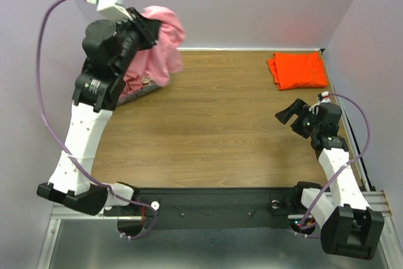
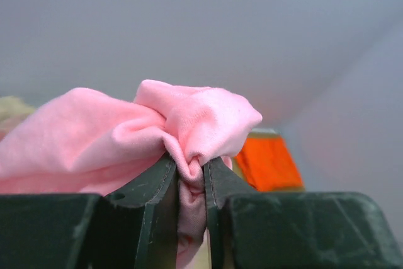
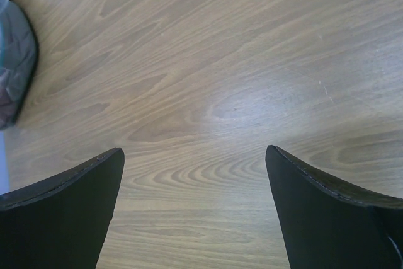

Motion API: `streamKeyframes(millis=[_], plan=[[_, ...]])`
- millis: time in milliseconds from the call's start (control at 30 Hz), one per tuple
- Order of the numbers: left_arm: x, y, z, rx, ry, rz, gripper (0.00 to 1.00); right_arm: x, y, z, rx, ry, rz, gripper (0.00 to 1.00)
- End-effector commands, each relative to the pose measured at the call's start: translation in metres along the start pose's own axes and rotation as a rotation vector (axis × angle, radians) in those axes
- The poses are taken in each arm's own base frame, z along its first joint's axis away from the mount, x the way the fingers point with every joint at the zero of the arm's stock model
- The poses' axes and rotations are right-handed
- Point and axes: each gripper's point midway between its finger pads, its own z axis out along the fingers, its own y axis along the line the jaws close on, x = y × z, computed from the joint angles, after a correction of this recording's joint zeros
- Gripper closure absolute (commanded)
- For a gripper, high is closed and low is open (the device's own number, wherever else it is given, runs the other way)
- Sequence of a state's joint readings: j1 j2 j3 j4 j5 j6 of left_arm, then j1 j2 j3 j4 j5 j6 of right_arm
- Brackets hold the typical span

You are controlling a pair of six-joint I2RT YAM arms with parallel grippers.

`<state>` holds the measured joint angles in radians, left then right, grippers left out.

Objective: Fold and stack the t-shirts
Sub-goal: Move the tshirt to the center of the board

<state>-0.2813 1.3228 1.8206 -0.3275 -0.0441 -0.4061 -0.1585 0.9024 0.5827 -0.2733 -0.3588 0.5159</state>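
While the orange t-shirt (image 1: 297, 70) lies folded at the bench's (image 1: 208, 124) far right corner, the left gripper (image 2: 191, 169) clenches a bunched pink t-shirt (image 1: 160, 42) above the far left corner, yet to be folded and stacked; the right gripper (image 1: 291, 115) hangs released, empty.

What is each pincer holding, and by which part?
The left pincer grips the soft light pink cotton t-shirt by a bunched fold; which part of the shirt cannot be told. The right pincer is open, holding nothing.
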Motion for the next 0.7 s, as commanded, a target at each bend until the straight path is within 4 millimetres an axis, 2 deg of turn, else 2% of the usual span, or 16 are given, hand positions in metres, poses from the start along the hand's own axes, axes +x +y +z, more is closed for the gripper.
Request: streamKeyframes(millis=[0,100,133,167,200,233,267,300,367,400,467,500,533,600,667], plan=[[-0.002,-0.096,-0.029,0.363,-0.046,0.008,0.85,-0.025,0.024,-0.013,-0.084,-0.099,-0.06,0.0],[0.03,-0.121,-0.031,0.461,0.039,0.01,0.85,-0.033,0.028,-0.023,-0.086,-0.153,-0.069,0.0],[0.052,-0.126,-0.033,0.488,0.094,0.012,0.85,-0.033,0.028,-0.026,-0.076,-0.157,-0.068,0.0],[0.065,-0.121,-0.032,0.473,0.122,0.006,0.85,-0.04,0.026,-0.031,-0.048,-0.193,-0.072,0.0],[0.072,-0.109,-0.027,0.412,0.118,-0.002,0.81,-0.045,0.023,-0.034,-0.02,-0.21,-0.075,0.0],[0.098,-0.085,-0.024,0.325,0.151,0.004,0.64,-0.043,0.015,-0.036,0.027,-0.206,-0.064,0.0],[0.108,-0.063,-0.02,0.223,0.154,-0.001,0.55,-0.05,0.001,-0.039,0.114,-0.242,-0.054,0.0],[0.132,-0.014,-0.016,0.004,0.168,0.028,0.3,-0.052,-0.007,-0.043,0.172,-0.246,-0.036,0.0],[0.153,0.034,-0.022,-0.206,0.187,0.041,0.07,-0.06,-0.027,-0.049,0.295,-0.292,-0.015,0.0],[0.173,0.072,-0.033,-0.364,0.208,0.061,0.01,-0.059,-0.037,-0.051,0.345,-0.297,0.008,0.0],[0.187,0.099,-0.043,-0.465,0.222,0.07,0.02,-0.056,-0.041,-0.051,0.364,-0.292,0.015,0.0],[0.201,0.114,-0.053,-0.515,0.248,0.064,0.02,-0.051,-0.044,-0.048,0.368,-0.277,0.033,0.0],[0.206,0.121,-0.057,-0.527,0.259,0.063,0.01,-0.047,-0.041,-0.046,0.346,-0.257,0.04,0.0],[0.215,0.122,-0.061,-0.502,0.271,0.039,0.01,-0.04,-0.034,-0.041,0.301,-0.217,0.036,0.0],[0.237,0.121,-0.071,-0.449,0.319,-0.001,0.02,-0.028,-0.023,-0.032,0.226,-0.135,0.027,0.0]])
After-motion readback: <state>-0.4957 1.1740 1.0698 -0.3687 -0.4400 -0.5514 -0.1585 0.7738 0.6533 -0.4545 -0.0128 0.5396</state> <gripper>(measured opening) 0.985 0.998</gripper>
